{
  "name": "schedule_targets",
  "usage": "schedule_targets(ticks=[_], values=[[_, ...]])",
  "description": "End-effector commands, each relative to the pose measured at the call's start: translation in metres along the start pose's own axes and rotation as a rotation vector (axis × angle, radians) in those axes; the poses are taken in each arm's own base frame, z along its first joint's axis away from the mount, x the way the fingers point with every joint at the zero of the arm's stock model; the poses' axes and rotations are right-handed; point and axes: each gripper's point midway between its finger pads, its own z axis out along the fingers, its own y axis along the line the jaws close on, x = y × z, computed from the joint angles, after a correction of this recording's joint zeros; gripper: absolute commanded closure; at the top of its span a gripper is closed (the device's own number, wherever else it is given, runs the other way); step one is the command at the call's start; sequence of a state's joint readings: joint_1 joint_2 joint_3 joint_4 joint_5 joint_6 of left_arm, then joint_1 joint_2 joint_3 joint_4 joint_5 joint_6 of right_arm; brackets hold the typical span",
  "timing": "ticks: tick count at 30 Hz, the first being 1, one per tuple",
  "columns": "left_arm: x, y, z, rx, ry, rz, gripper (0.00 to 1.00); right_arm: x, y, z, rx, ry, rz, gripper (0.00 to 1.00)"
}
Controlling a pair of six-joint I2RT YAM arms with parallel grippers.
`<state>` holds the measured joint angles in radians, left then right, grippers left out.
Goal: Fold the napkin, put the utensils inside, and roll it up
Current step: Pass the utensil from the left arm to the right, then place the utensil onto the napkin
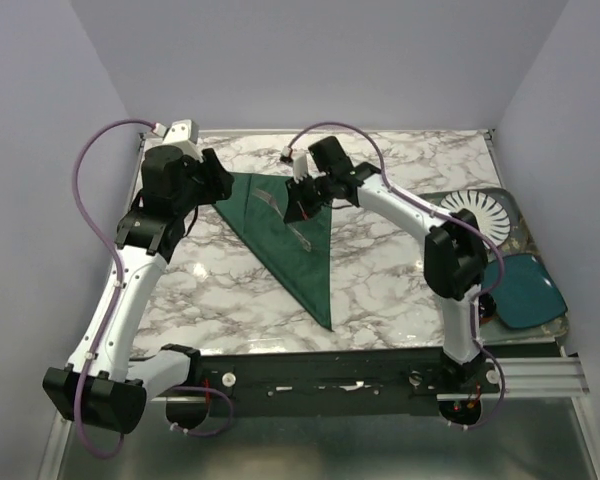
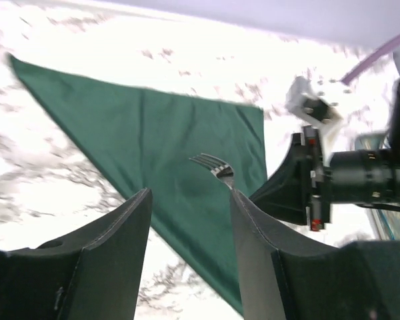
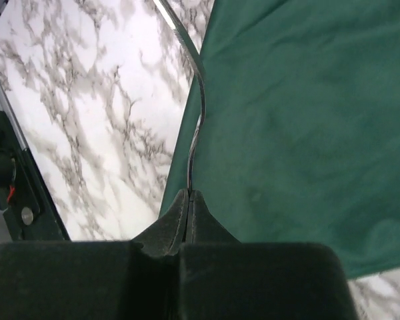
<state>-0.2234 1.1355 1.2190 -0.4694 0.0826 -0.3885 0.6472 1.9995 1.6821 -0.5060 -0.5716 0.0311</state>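
Napkin point(image 1: 280, 222): lies on the marble counter point(image 1: 400, 270), folded to a triangle. One long edge runs along the far side and the narrow tip points toward the arm bases.

Right gripper point(image 3: 189, 195): jaws pressed together around the middle of the fork point(image 3: 201, 93). The fork extends away from the fingertips across the middle of the napkin, with cloth on both sides. In the left wrist view the tines sit over the green cloth with a dark shadow beneath them (contact with the cloth cannot be determined).

Left gripper point(image 2: 190, 200): jaws apart. It is positioned above the far-left corner of the napkin, facing the fork tines and the right gripper.

A tray point(image 1: 568, 322) at the right side of the counter holds a teal oval dish point(image 1: 525, 290).
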Motion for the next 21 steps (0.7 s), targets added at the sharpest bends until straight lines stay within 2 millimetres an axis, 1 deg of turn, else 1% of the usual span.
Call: schedule_targets(ticks=[1, 2, 3, 4, 5, 7, 9, 10, 11, 12, 13, 14, 15, 16, 21], values=[[-0.007, 0.033, -0.018, -0.168, -0.082, 0.016, 0.41, -0.014, 0.007, 0.035, -0.044, 0.072, 0.060, 0.99], [-0.004, 0.034, -0.020, -0.170, -0.076, 0.013, 0.41, -0.024, 0.008, 0.046, -0.048, 0.079, 0.056, 0.99], [0.004, 0.036, -0.020, -0.169, -0.060, 0.014, 0.41, -0.024, 0.007, 0.055, -0.046, 0.089, 0.055, 0.99], [0.006, 0.036, -0.023, -0.164, -0.061, 0.014, 0.41, -0.028, 0.009, 0.060, -0.048, 0.089, 0.049, 0.99], [0.010, 0.037, -0.024, -0.164, -0.052, 0.013, 0.41, -0.032, 0.009, 0.072, -0.053, 0.089, 0.052, 0.99], [0.019, 0.037, -0.025, -0.155, -0.034, 0.012, 0.41, -0.032, 0.012, 0.079, -0.067, 0.099, 0.061, 0.99], [0.027, 0.039, -0.025, -0.156, -0.022, 0.007, 0.42, -0.032, 0.014, 0.091, -0.080, 0.099, 0.075, 1.00], [0.027, 0.038, -0.027, -0.149, -0.024, 0.007, 0.42, -0.032, 0.015, 0.095, -0.084, 0.099, 0.069, 1.00], [0.030, 0.038, -0.026, -0.145, -0.021, 0.004, 0.42, -0.032, 0.022, 0.101, -0.095, 0.100, 0.050, 0.99], [0.034, 0.038, -0.025, -0.143, -0.014, 0.001, 0.42, -0.037, 0.025, 0.103, -0.096, 0.087, 0.035, 0.99], [0.035, 0.036, -0.026, -0.130, -0.013, -0.004, 0.42, -0.032, 0.023, 0.112, -0.088, 0.097, 0.030, 0.99], [0.036, 0.036, -0.026, -0.128, -0.009, -0.004, 0.42, -0.030, 0.025, 0.117, -0.093, 0.099, 0.029, 1.00], [0.037, 0.036, -0.025, -0.124, -0.007, -0.006, 0.42, -0.029, 0.024, 0.121, -0.095, 0.099, 0.036, 1.00], [0.038, 0.035, -0.026, -0.120, -0.007, -0.007, 0.42, -0.025, 0.021, 0.127, -0.090, 0.108, 0.048, 0.99], [0.040, 0.035, -0.028, -0.116, -0.007, -0.010, 0.43, -0.021, 0.009, 0.138, -0.057, 0.096, 0.082, 1.00]])
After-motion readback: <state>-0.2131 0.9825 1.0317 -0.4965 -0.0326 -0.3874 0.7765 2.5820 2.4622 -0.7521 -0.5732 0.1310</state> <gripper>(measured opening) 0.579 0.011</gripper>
